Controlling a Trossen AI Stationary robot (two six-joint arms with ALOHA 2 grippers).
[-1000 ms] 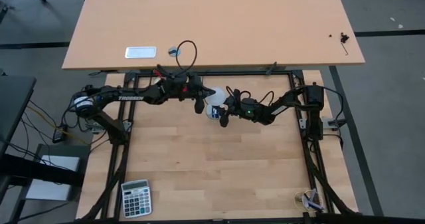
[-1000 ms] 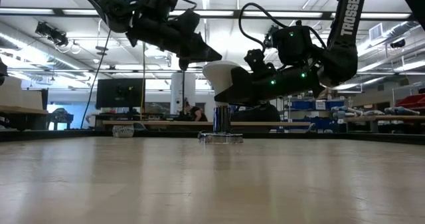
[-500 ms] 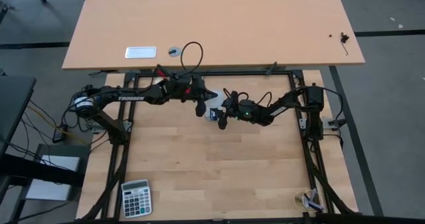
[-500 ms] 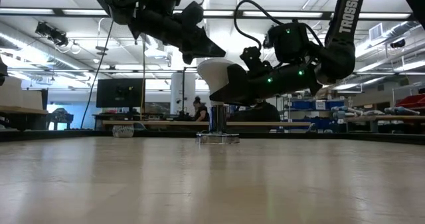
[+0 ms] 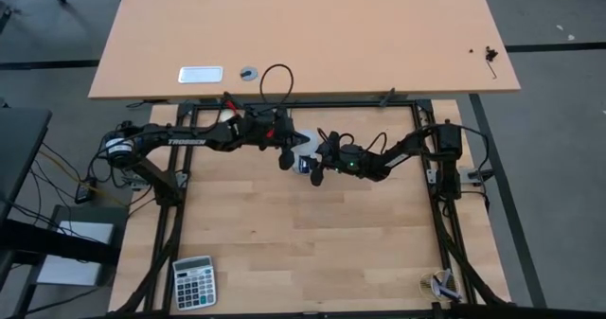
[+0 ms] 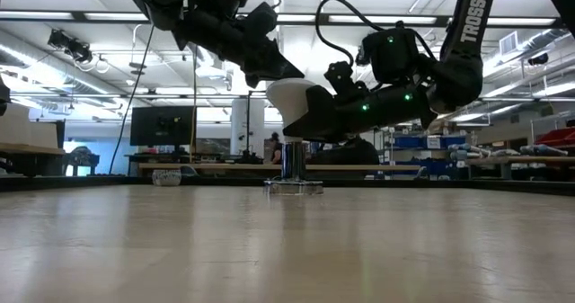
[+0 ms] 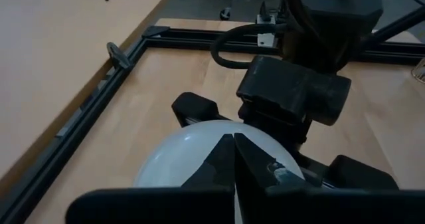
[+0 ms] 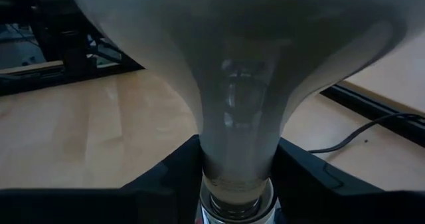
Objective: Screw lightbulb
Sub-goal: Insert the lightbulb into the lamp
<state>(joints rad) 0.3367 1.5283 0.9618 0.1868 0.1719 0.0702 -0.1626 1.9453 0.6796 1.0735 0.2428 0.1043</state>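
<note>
The white lightbulb (image 6: 292,101) stands upright, dome up. Its narrow screw base (image 6: 294,159) is down on the silver socket disc (image 6: 294,186), which lies flat on the table. My right gripper (image 5: 316,162) is shut on the bulb, reaching in from the table's right. My left gripper (image 6: 292,75) is shut, with its fingertips right at the top of the dome (image 7: 179,164). The high view shows the bulb (image 5: 304,146) between the two grippers at the far middle of the table. My left gripper's shut fingertips (image 7: 234,159) lie over the top of the dome, slanting down from the table's left; whether they touch it I cannot tell. My right gripper pinches the bulb's cone neck (image 8: 236,144) between its two fingers (image 8: 166,177), just above the screw base. The fingers come in about level from the table's right, across the upright bulb. The base is on the socket.
A calculator (image 5: 194,281) lies at the near left corner and a small object (image 5: 443,283) at the near right. A second table (image 5: 379,35) beyond the far rail carries a silver plate (image 5: 201,74) and a small round part (image 5: 248,73).
My right gripper has moved the upright bulb a little toward the table's left and near edge, and the socket disc has slid along with it. My left gripper has stayed shut and now stands right over the dome.
</note>
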